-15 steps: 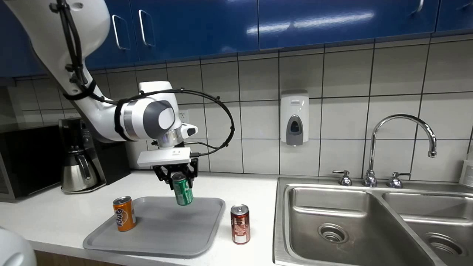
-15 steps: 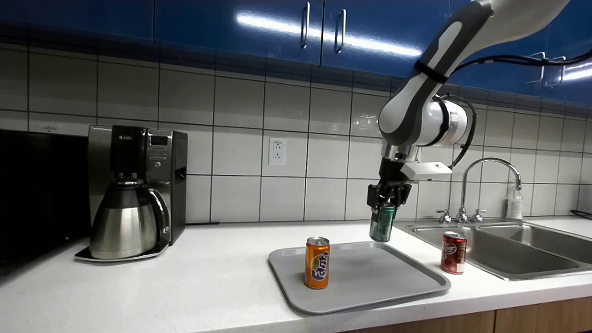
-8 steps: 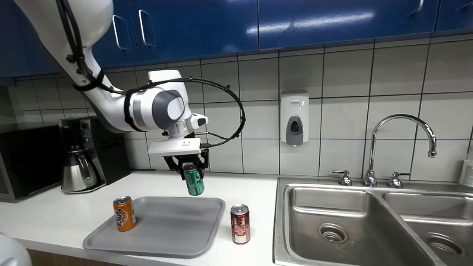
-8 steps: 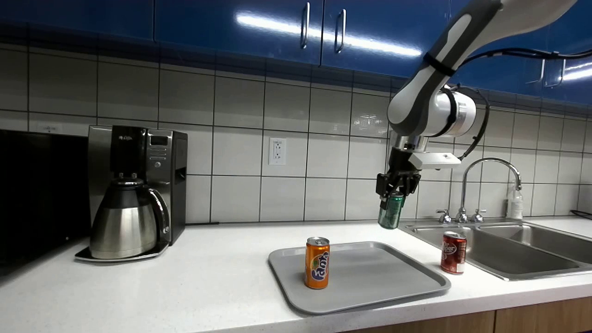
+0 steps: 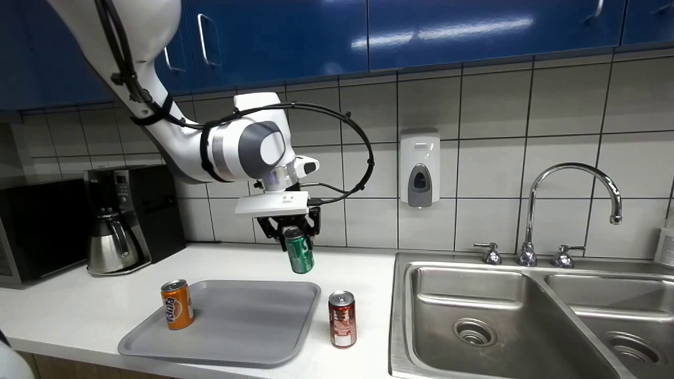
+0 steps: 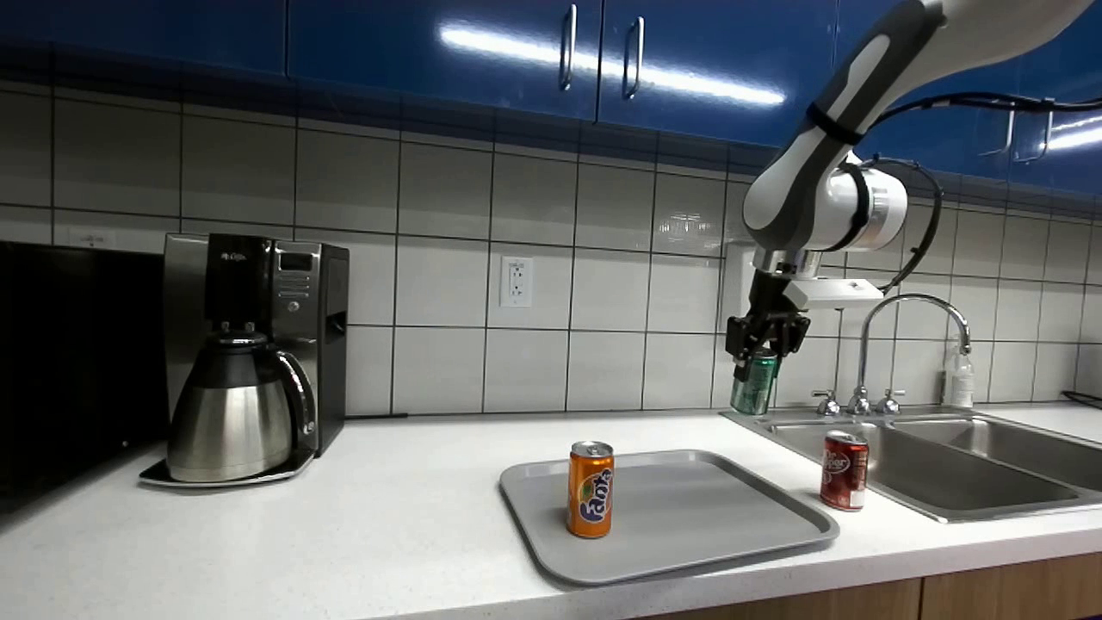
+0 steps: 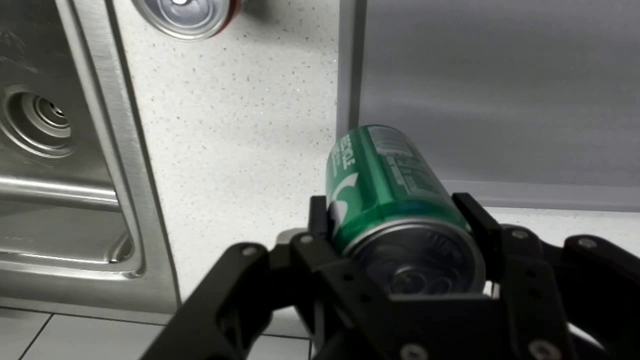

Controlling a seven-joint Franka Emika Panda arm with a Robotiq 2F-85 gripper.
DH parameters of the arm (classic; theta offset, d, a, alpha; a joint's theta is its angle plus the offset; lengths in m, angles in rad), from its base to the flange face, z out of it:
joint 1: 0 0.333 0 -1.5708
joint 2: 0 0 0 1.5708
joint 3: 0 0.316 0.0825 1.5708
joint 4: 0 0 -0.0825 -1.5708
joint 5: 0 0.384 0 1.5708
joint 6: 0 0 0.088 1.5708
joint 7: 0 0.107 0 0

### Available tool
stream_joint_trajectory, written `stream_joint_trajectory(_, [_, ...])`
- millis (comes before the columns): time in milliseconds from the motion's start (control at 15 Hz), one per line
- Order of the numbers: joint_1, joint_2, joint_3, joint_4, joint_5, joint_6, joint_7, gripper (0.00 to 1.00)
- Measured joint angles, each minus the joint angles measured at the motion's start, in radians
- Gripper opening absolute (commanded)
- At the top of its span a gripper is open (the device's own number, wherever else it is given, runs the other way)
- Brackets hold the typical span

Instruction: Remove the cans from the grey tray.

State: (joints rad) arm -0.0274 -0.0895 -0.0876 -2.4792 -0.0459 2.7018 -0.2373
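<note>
In exterior view I see white counter (image 5: pixel 363 276): grey tray (image 5: pixel 237 329) lower left, red can (image 5: pixel 343 321) lower middle, coffee maker (image 5: pixel 145 216) left.

Blue cabinets (image 5: pixel 453 39) hang above the coffee maker (image 6: pixel 244 288), wall dispenser (image 5: pixel 419 158) and steel sink (image 5: pixel 518 323).

Wrist view: red can (image 7: pixel 187 17) cut by top edge, only part of lid and side in frame. Grey tray (image 7: pixel 500 100) runs off 2 edges, top and right; 1 corner hidden behind the green can (image 7: pixel 385 170). That can's sides partly covered by the gripper (image 7: pixel 391 202); lid dark, markings unreadable. Both exterior views: arm (image 5: pixel 181 139) cut by top edge; can lettering on green too small to read. In an exterior view, soap dispenser (image 6: pixel 738 284) mostly hidden behind arm. In an exterior view, white rounded form (image 5: pixel 13 363) cut by left and bottom edges, identity unclear.
</note>
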Motion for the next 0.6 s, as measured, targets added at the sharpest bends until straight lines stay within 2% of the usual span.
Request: stream_joint_trajectory(600, [-0.037,0.089,-0.049,0.096,0.009,-0.004,-0.065,0.38])
